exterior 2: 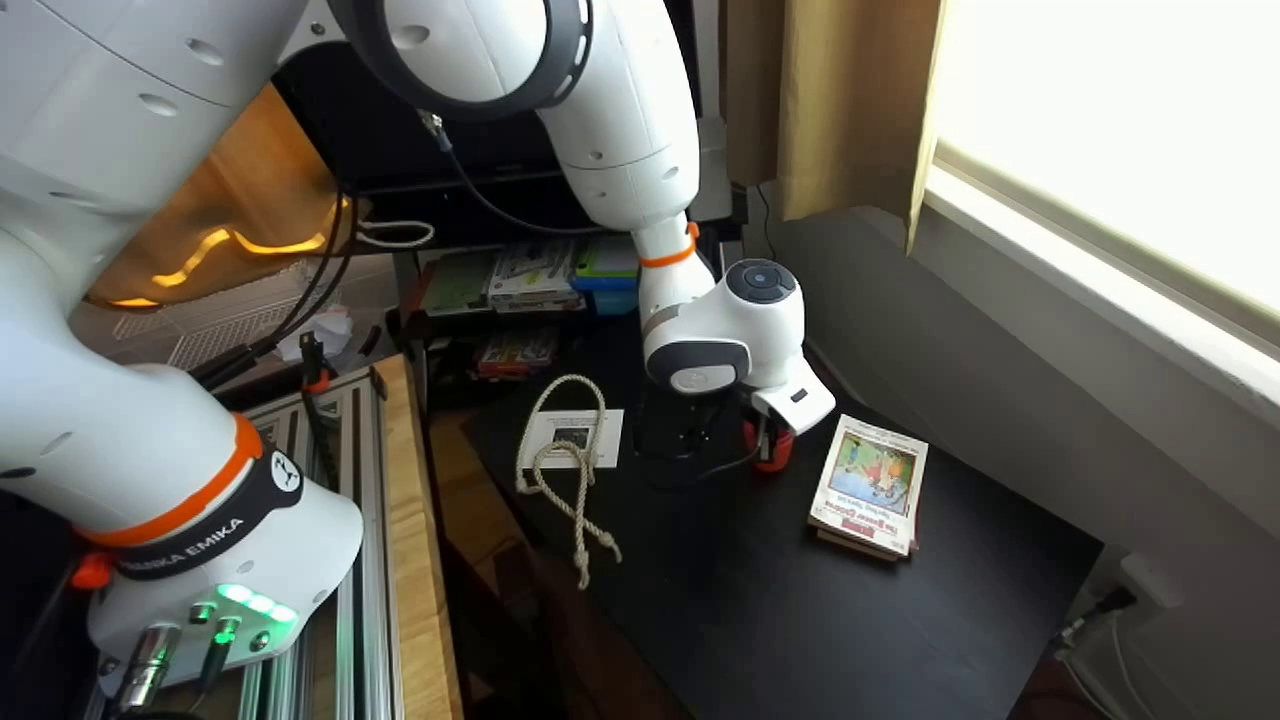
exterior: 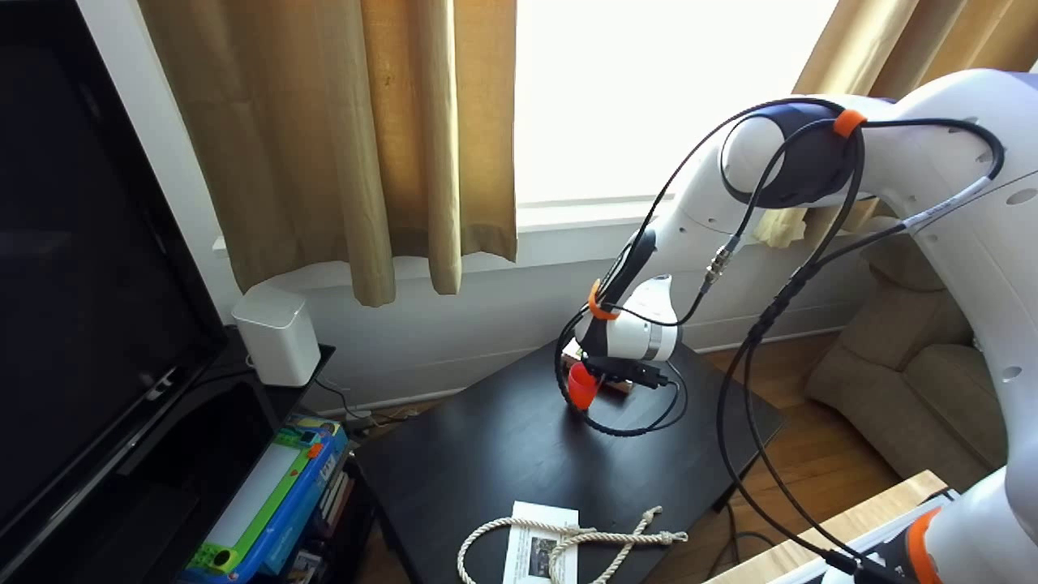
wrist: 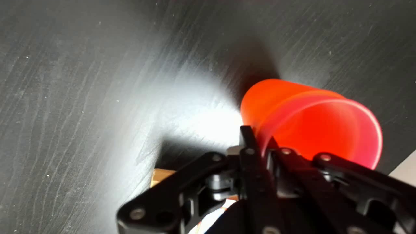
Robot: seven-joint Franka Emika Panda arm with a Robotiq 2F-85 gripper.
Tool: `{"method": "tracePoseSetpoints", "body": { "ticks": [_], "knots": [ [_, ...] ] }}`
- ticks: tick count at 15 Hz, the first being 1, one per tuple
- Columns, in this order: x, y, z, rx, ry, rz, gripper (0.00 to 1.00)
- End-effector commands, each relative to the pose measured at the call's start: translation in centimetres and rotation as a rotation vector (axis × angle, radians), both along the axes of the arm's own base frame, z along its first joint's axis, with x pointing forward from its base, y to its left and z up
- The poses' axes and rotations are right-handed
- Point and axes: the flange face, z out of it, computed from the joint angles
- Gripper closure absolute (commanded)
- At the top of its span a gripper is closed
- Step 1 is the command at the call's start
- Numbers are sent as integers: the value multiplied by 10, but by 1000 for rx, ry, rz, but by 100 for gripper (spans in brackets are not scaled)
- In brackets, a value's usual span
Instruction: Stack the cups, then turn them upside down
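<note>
A red-orange cup (wrist: 278, 92) fills the right of the wrist view, its pinkish open mouth facing the camera. A lighter band circles its side, but whether this is one cup or cups nested together I cannot tell. My gripper (wrist: 260, 138) is shut on the cup's wall near the rim, with one finger outside and the other inside the mouth. Both exterior views show the red cup (exterior: 581, 388), (exterior 2: 778, 456) just above or on the black table, partly covered by the wrist and cable. Contact with the tabletop is unclear. No separate cup shows elsewhere.
Small books (exterior 2: 868, 482) lie stacked on the black table (exterior 2: 800, 610) near the gripper, towards the window wall. A knotted rope (exterior: 624, 537) lies across a printed white sheet (exterior: 527, 560). Loose black cable (exterior: 641, 431) loops down from the wrist beside the cup.
</note>
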Motion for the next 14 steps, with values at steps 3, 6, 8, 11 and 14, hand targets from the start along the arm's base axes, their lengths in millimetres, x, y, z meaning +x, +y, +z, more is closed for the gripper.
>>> {"method": "tracePoseSetpoints", "body": {
  "ticks": [3,6,8,11,14],
  "knots": [
    [-11,25,4,-170,-4,9,98],
    [-9,35,1,-217,-27,11,98],
    [-9,39,-4,-248,-48,7,98],
    [-9,33,-13,-315,-78,-2,98],
    [-9,27,-17,-379,-112,-6,98]
  ]
}}
